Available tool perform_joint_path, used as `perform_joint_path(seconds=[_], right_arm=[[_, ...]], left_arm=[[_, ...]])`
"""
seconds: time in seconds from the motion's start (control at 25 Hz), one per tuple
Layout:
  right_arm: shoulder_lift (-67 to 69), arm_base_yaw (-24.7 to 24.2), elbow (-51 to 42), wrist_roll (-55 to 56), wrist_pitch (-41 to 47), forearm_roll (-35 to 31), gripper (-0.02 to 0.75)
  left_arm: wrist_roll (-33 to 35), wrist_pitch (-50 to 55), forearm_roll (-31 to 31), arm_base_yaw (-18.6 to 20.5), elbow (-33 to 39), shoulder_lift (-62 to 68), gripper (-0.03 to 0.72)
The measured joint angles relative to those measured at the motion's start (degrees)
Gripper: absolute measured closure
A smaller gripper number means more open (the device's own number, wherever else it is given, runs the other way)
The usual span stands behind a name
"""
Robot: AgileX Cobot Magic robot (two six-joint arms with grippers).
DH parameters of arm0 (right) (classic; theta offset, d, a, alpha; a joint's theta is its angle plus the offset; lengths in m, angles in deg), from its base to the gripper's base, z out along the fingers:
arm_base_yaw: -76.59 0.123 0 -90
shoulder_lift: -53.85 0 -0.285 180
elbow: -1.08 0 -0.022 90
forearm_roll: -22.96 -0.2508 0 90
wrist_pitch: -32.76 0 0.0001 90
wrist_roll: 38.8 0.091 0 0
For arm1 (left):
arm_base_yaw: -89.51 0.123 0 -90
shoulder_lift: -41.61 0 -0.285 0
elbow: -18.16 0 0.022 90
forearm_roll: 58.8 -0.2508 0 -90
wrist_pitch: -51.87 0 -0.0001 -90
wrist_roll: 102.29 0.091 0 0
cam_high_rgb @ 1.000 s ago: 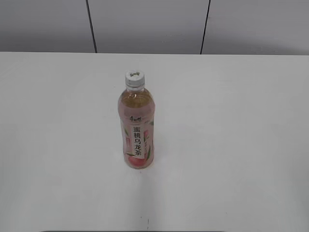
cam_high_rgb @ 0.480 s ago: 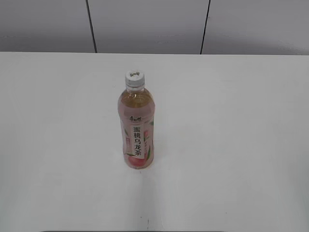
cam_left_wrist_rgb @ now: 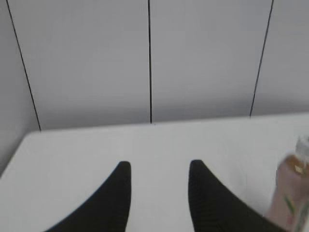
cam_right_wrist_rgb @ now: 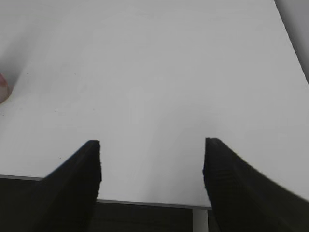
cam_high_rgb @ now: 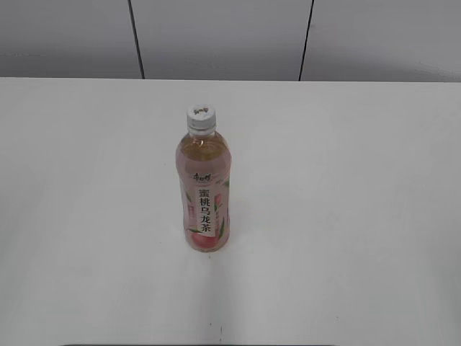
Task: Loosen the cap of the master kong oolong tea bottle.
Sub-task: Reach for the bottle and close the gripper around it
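We see a white table (cam_high_rgb: 346, 216) under a grey panelled wall (cam_high_rgb: 216, 36). The bottle (cam_high_rgb: 203, 194) stands upright near the table's middle, label facing us, with nothing touching it. Our left gripper (cam_left_wrist_rgb: 157, 166) hangs over the table with its jaws parted and empty; the bottle shows blurred at the right edge of its view. Our right gripper (cam_right_wrist_rgb: 152, 145) is spread wider, also empty, over the table's near edge. The white cap (cam_high_rgb: 201, 117) sits on the bottle's neck.
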Motion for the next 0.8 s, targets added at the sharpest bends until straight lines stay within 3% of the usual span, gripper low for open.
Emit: perform_joint_path(seconds=[0.12,0.4,0.8], right_arm=[[0.00,0.00,0.00,0.00,0.00,0.00,0.236],[0.00,0.00,0.00,0.00,0.00,0.00,0.236],[0.00,0.00,0.00,0.00,0.00,0.00,0.236]], left_arm=[[0.00,-10.62,0.61,0.00,1.34,4.57,0.443],[0.00,-22.34,6.05,0.00,2.53,24.78,0.443],[0.00,-47.99,5.89,-0.04,3.05,52.11,0.443]])
